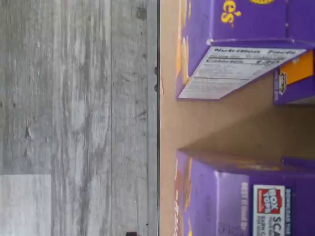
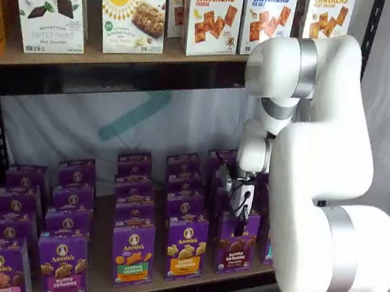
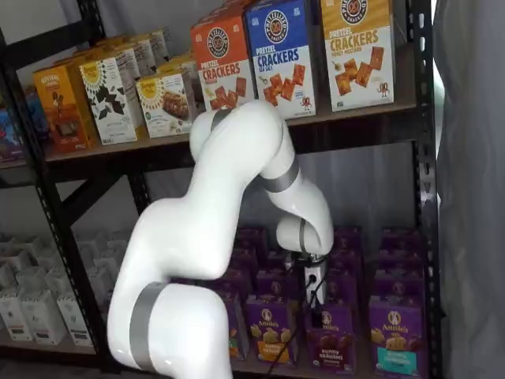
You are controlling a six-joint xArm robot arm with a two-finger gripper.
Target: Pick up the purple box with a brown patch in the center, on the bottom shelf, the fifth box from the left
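Purple with a brown patch of cookies, the purple box (image 2: 237, 243) stands at the front edge of the bottom shelf (image 2: 165, 287), and we judge the approach under way. Close by that box hangs our gripper (image 2: 243, 206), empty; whether its fingers gape we cannot tell. Next we must line up squarely with it, clear of the orange-banded box (image 2: 185, 247) beside it.

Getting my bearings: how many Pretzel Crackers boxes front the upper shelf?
3 in the front row in a shelf view: the orange box, the blue box beside it, the yellow box at the end. Others may be hidden behind.
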